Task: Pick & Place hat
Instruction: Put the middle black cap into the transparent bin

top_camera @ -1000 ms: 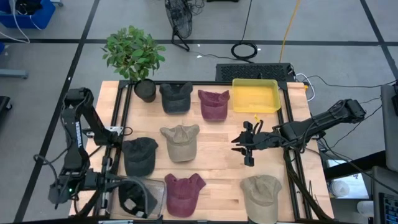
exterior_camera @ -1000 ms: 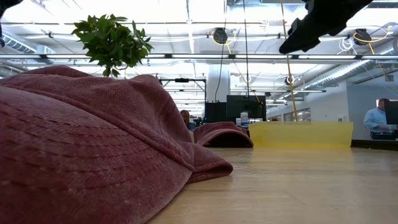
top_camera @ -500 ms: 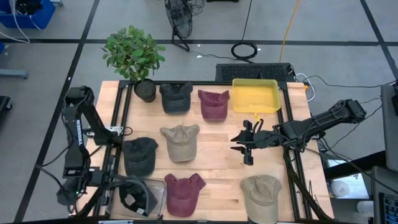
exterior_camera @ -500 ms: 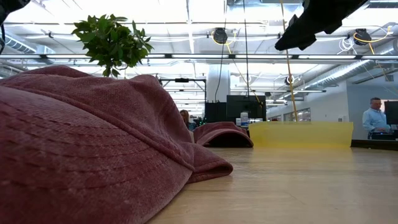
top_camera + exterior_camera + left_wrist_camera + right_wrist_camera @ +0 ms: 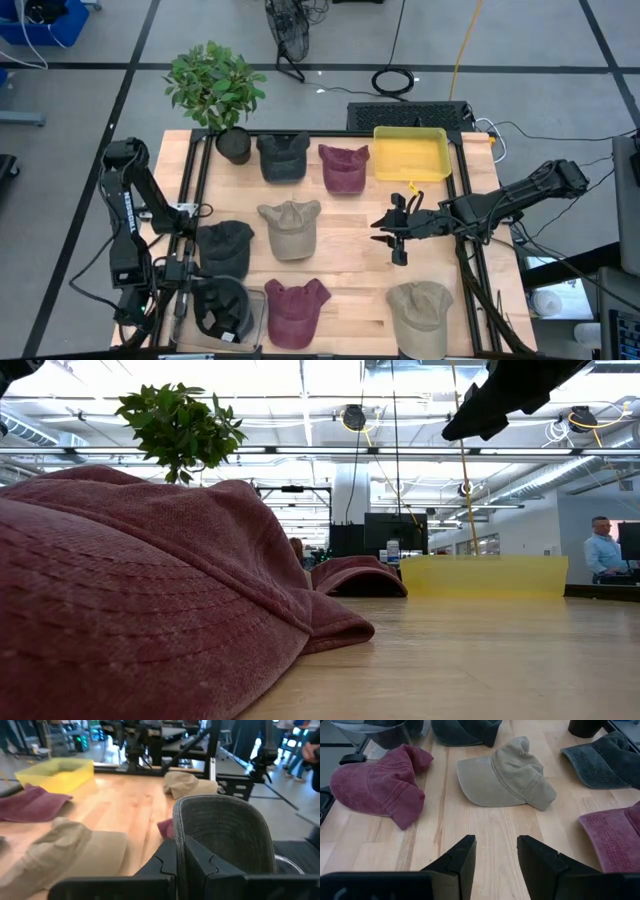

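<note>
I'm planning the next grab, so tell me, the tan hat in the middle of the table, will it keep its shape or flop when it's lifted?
The tan hat will likely flop: its crown lies creased and partly collapsed on the wood. The brim looks flatter and smoother, so probably stiffer there. Being washed cloth, it seems light and unlikely to slip or roll. The right end effector is open over bare table short of it.

floor: grey tiles (image 5: 80, 90) with dark joint lines, seen from above
bench: light wood top (image 5: 350, 260) in a black frame
plant: leafy green potted plant (image 5: 214, 86) at the bench's far left corner
fan: dark floor fan (image 5: 288, 30) beyond the bench
cable: black coil (image 5: 393, 80) on the floor
ceiling: bright light strips (image 5: 300, 375), pipes, hanging cords
person: light blue shirt (image 5: 604, 552), far right in the low view
</note>
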